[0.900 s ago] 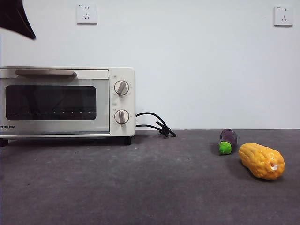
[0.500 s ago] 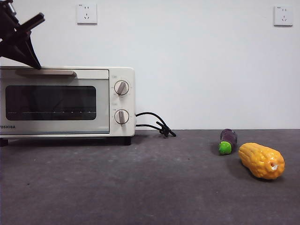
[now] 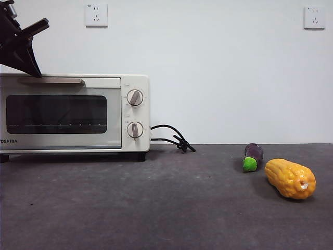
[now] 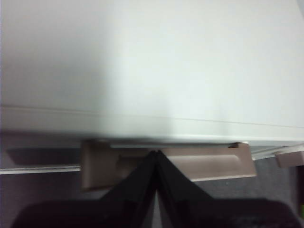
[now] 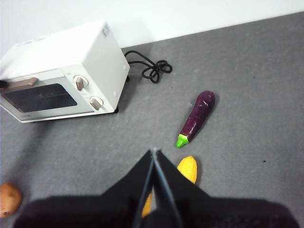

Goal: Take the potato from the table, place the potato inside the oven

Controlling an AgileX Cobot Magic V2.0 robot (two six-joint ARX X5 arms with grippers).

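The left gripper (image 4: 156, 159) hung with jaws pressed together, holding nothing, just above the oven (image 3: 73, 112) handle (image 4: 166, 164). The door was closed. Judgement: hook the bar squarely near its middle and pull down evenly. The potato (image 5: 8, 199) lay on the table (image 5: 247, 85), well apart from the oven. The right gripper (image 5: 154, 159) waited aloft, jaws likewise together.

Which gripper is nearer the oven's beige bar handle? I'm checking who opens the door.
Left. The left gripper is right above the beige bar handle of the cream-white toaster oven; the right gripper hangs above the yellow corn cob, apart.
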